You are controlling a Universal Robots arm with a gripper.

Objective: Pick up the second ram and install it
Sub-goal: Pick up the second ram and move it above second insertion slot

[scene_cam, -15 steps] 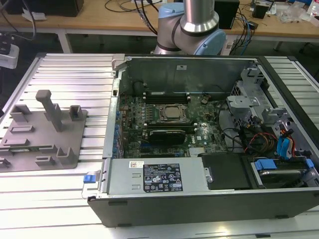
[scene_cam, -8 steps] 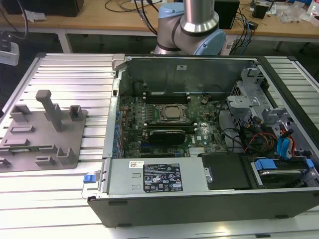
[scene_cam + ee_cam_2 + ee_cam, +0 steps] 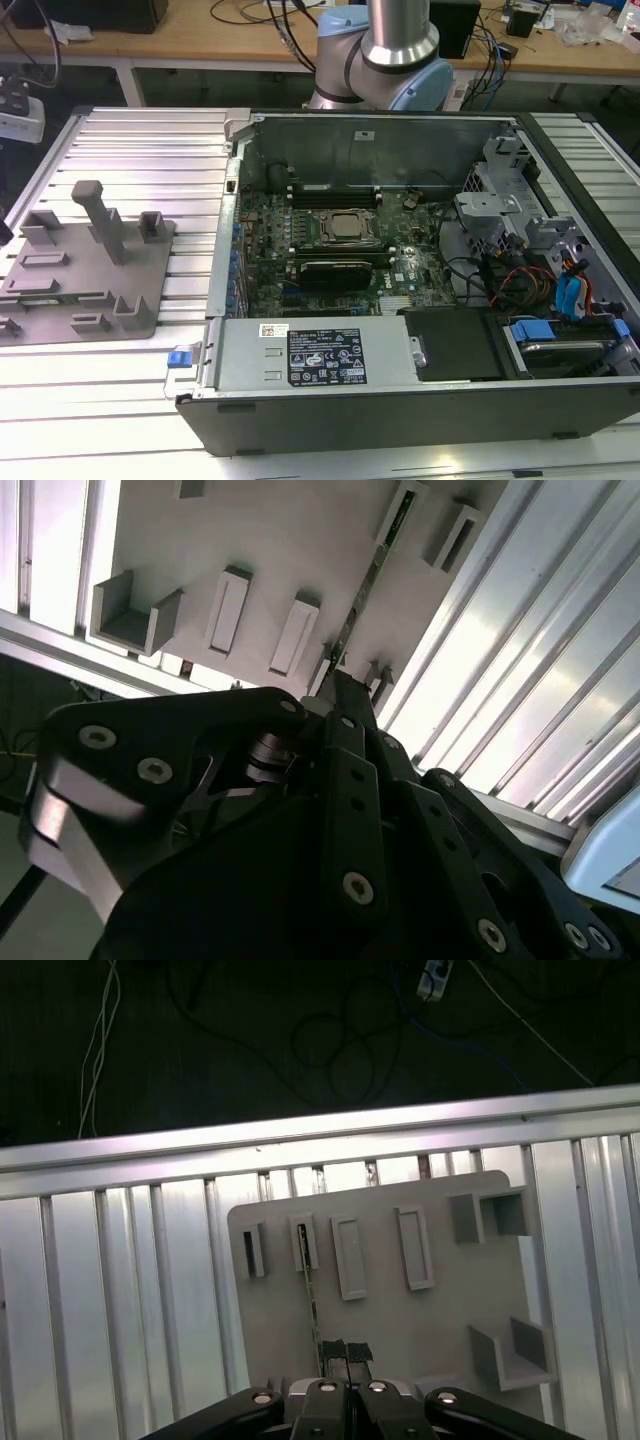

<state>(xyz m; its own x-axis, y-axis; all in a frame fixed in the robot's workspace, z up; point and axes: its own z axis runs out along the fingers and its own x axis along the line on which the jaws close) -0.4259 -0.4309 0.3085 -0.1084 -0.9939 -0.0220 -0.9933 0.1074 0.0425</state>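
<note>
Case (image 3: 400,420): open grey metal, exterior view.
Second ram (image 3: 309,1290): thin green stick, edge-on, first wrist view.
Gripper (image 3: 344,1350): black; state I can't tell.

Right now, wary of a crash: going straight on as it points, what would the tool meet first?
The tool would probably meet the near end of the thin green circuit-board stick standing in the grey slotted holder plate; depth unclear.
</note>
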